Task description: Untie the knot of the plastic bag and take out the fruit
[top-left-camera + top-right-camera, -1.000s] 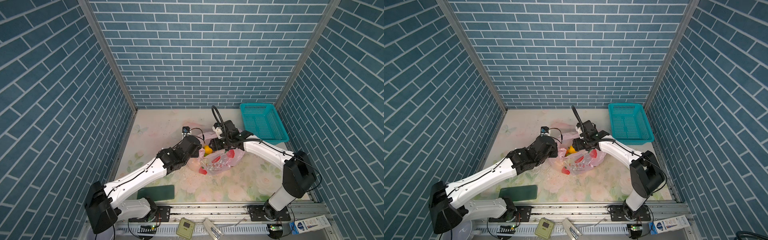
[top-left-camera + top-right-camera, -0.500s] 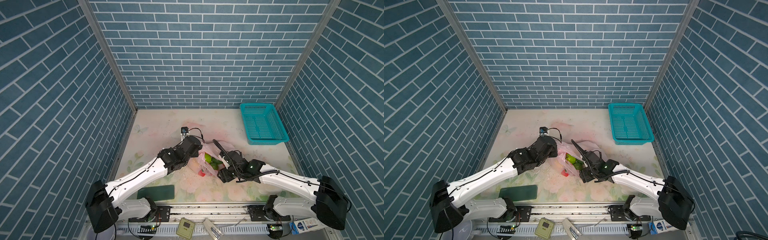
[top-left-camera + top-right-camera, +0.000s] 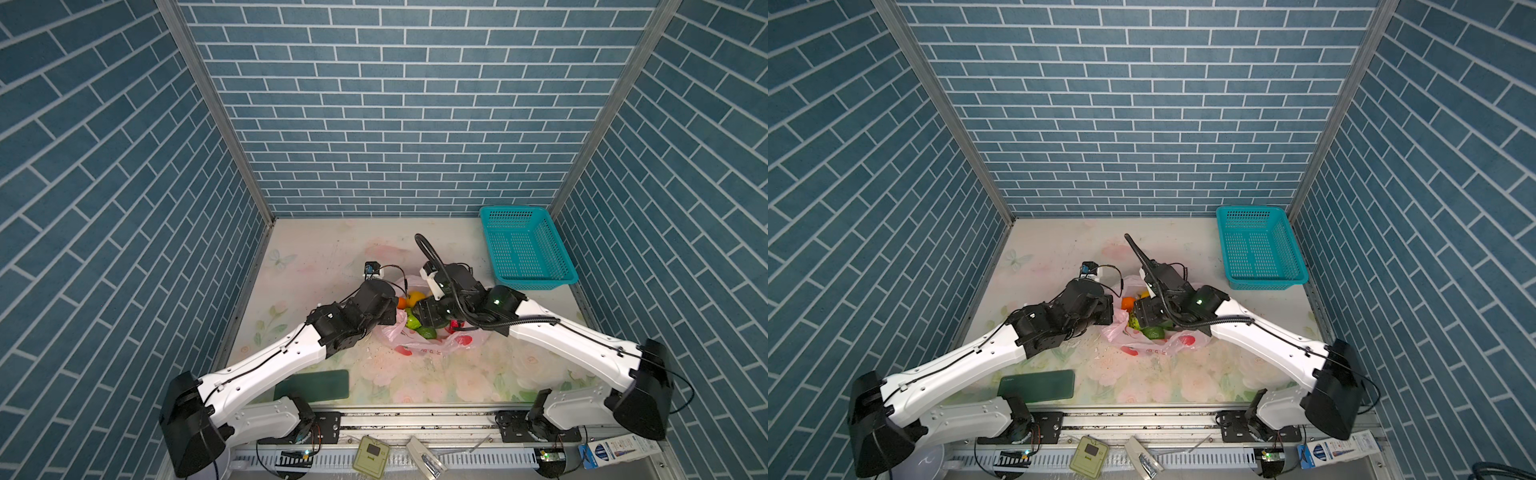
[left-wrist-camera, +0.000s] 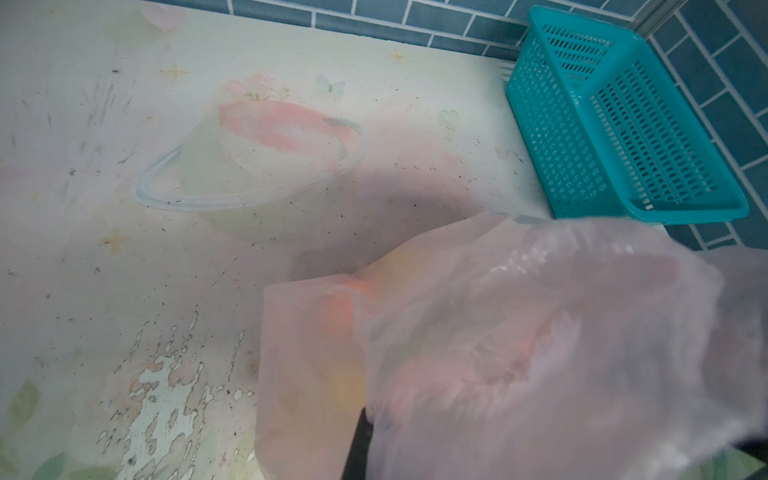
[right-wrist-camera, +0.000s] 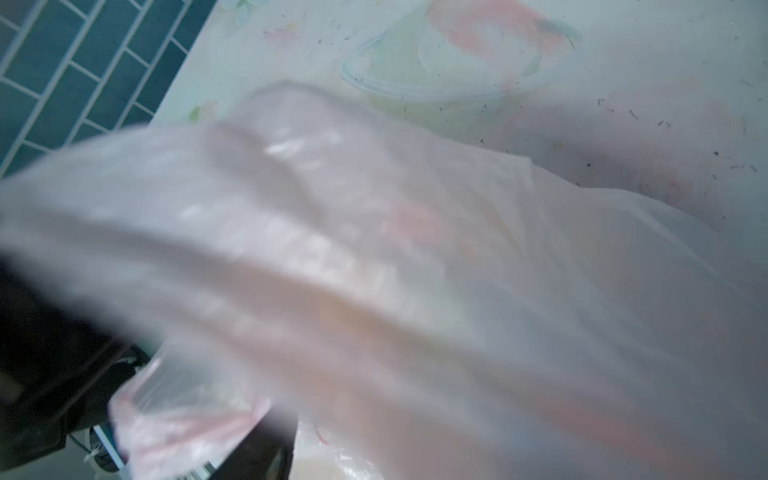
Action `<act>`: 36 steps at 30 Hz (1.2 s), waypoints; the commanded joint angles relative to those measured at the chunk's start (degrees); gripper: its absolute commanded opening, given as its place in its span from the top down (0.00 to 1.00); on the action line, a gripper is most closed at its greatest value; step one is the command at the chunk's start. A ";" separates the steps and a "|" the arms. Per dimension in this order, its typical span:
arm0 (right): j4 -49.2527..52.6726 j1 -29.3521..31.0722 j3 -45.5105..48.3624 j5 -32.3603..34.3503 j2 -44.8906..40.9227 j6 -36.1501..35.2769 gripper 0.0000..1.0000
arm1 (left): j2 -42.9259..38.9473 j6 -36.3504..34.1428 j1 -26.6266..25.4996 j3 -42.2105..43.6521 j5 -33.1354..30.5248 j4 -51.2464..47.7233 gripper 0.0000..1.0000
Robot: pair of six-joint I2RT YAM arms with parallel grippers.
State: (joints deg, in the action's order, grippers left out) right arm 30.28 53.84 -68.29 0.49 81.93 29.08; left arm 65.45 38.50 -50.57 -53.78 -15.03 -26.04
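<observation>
Several round fruit weigh down the thin, limp, likely slippery plastic bag on the floral table, probably best taken by its rim, where the left gripper pinches film; the right gripper, jaws hidden so I cannot tell their state, has swung back over the mouth from the bag's near side.

Left gripper and right gripper fingers mostly veiled by blurred plastic bag

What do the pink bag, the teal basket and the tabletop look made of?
The plastic bag: thin translucent pink film, glossy and crinkled; fruit colours show through. The teal basket: rigid moulded plastic, by its perforated walls. The tabletop: probably a printed floral sheet, matte; the print flakes in patches.
</observation>
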 commanded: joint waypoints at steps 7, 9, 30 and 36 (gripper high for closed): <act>-11.98 -8.38 -5.42 18.44 11.51 3.40 0.27 | -0.69 -5.15 -1.20 3.46 2.20 -1.77 1.00; -13.42 -10.57 -5.82 22.74 11.73 2.04 0.27 | -0.83 -5.45 -1.46 4.48 1.38 -2.66 1.00; -14.47 -3.94 9.19 11.07 0.51 -1.30 0.27 | -0.78 0.89 3.15 0.77 7.89 2.01 1.00; -22.19 -2.97 12.15 12.45 4.94 -4.24 0.27 | -1.47 1.09 4.11 0.33 10.18 4.12 1.00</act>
State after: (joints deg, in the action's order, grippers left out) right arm 12.88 50.35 -57.52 11.77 84.82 26.50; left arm 64.53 38.85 -46.89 -52.82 -6.83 -23.73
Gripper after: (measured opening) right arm 0.730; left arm 0.044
